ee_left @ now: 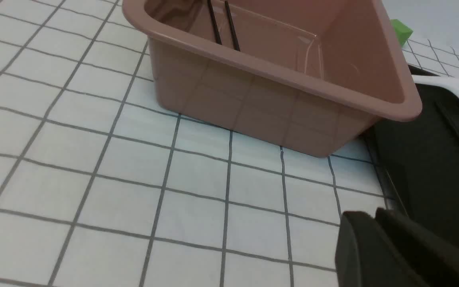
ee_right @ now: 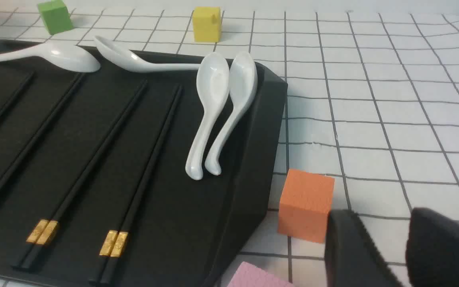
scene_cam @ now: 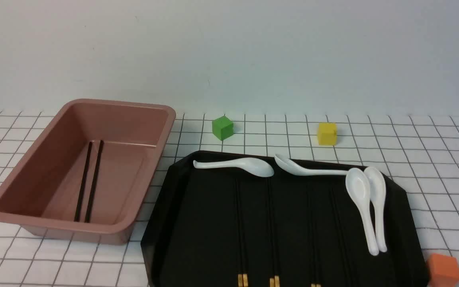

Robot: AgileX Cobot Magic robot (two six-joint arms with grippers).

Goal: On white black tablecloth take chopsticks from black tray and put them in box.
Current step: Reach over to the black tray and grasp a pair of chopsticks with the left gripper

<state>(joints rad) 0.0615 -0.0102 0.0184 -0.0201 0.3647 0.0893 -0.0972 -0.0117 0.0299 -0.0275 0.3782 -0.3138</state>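
Four pairs of chopsticks lay lengthwise on the black tray, spaced apart with bare tray floor between them. Their gold-banded ends lay close to the near rim. A fifth pair lay flat inside the box, left of its middle, with free floor to their right. The box stood just left of the tray, their rims close. All the sticks were thin, black and alike. Four white spoons rested along the tray's far and right sides.

The left claw hung low near the box's front, fingers together and empty. The right claw hung beside an orange cube off the tray's right front corner, fingers parted and holding nothing.

A green cube and a yellow cube stood beyond the tray on the wrinkled tablecloth, before a pale wall.
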